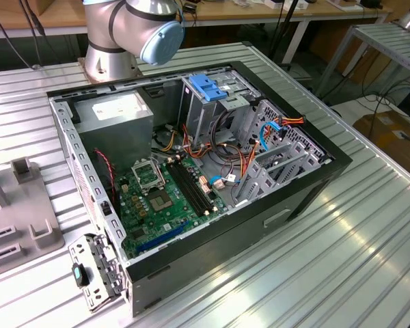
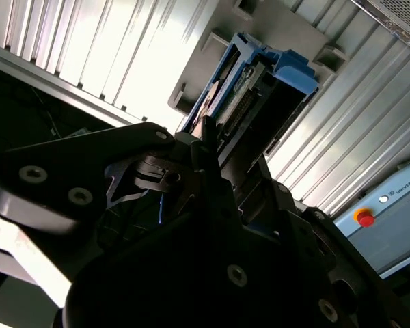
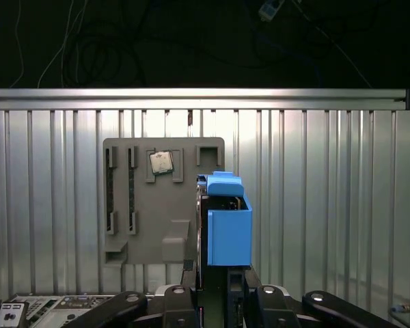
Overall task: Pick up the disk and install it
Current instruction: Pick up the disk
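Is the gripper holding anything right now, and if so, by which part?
Yes. The gripper appears shut on the disk, gripping the end nearest the wrist with a finger on either side.

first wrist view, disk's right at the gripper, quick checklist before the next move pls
1. The disk lined up with the gripper: ok, it stands upright on the gripper's midline in the first wrist view.
2. Disk free of the grey holder: cannot tell.
3. Processor chip on the holder clear of the disk: ok, they are apart.
4. Computer case open: ok, its inside is exposed in the exterior view.
5. Free bay in the drive cage: cannot tell; a light-blue bracket sits on top of it.
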`<state>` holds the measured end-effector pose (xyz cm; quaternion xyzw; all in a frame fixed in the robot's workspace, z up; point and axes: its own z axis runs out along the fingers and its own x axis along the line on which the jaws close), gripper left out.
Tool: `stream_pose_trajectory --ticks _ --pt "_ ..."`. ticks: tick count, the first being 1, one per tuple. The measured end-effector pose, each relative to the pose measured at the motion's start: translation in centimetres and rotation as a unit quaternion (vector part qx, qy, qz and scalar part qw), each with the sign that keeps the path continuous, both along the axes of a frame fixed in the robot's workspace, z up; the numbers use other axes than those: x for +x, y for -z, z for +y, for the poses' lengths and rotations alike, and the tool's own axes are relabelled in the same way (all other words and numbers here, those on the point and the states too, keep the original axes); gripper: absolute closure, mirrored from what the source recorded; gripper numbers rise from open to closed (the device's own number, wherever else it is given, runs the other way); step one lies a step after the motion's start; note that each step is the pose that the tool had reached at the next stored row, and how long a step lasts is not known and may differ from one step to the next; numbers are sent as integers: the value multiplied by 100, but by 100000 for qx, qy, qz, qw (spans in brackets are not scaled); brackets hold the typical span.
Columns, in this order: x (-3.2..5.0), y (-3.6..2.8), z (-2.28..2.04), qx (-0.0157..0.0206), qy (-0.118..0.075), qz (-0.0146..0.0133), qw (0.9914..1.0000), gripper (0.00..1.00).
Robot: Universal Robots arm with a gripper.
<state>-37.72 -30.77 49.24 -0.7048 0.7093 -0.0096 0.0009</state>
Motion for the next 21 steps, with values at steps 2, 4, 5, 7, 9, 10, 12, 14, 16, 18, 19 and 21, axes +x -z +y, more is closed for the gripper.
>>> stream_pose_trajectory --ticks 2,4,5,7,9,10,12,14,16,18,19,21 --pt "0 -1 0 -2 0 0 100000 65" --pt "2 -2 0 -1 3 0 100000 65" --pt "6 -2 0 -2 3 3 100000 65" --pt "24 -3 0 -3 1 5 100000 65" --pt "38 -2 0 -1 -1 1 100000 65" --pt "46 -2 0 0 0 0 100000 65" --pt "70 -2 0 1 1 -3 100000 65" --pt "87 -2 0 -3 -2 5 100000 65" --pt "105 -2 0 -1 0 1 100000 65" --pt "124 -2 0 1 0 -2 100000 65" --pt "133 -2 0 -3 4 0 100000 65" --pt "154 -2 0 -2 0 5 100000 65"
